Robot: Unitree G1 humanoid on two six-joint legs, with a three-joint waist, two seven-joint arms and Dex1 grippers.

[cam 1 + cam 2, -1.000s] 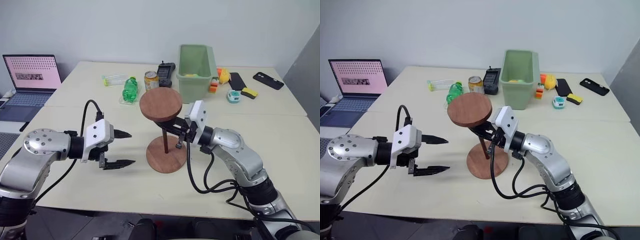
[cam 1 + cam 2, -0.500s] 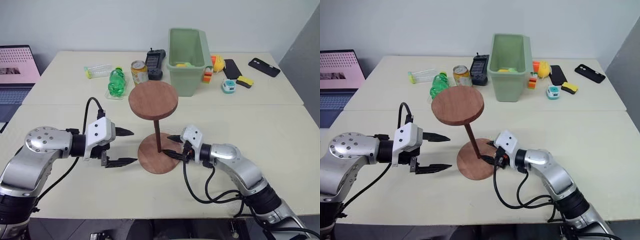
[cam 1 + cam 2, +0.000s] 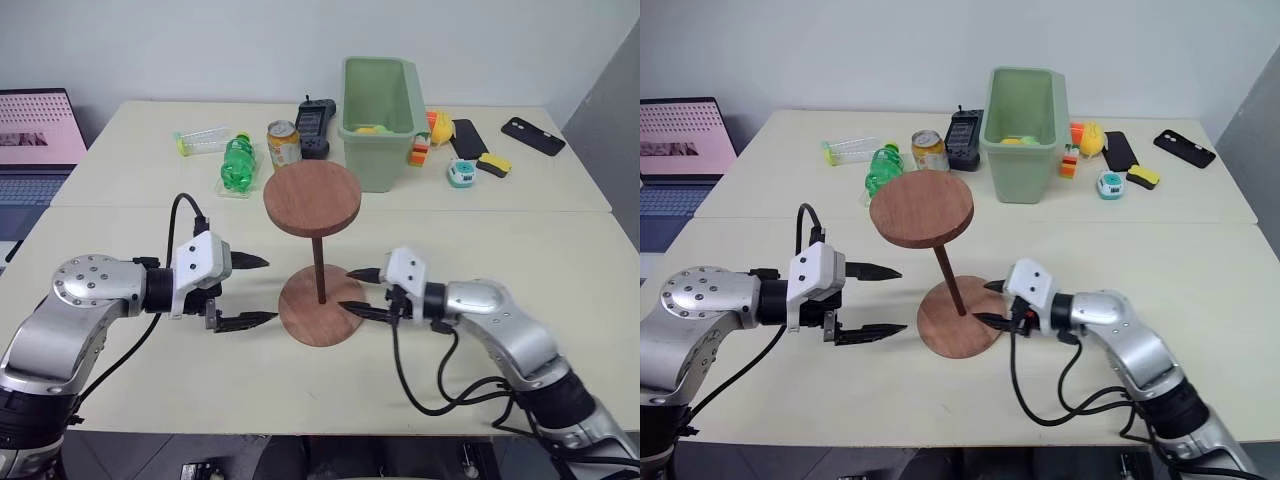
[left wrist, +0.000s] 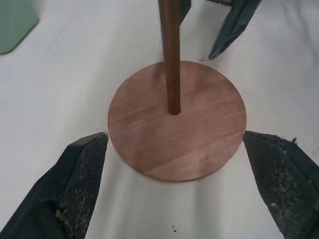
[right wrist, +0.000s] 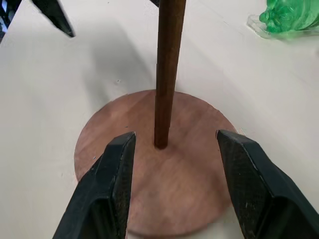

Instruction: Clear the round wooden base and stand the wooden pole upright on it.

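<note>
Both eye views look forward and down from head height over the tabletop (image 3: 120, 390), taking in both arms; each wrist view sits low and close, facing the round wooden base (image 4: 177, 122) from opposite sides; all four share that base and the wooden pole (image 5: 168, 69).

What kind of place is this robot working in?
Probably an office or lab: pale tables pushed together, an open laptop on a side desk, phones and a green bin lying about.

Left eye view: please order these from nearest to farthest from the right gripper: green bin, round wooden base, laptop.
From the right gripper:
1. Round wooden base, just beside its fingers.
2. Green bin, behind, at the table's far side.
3. Laptop, far left edge.
</note>
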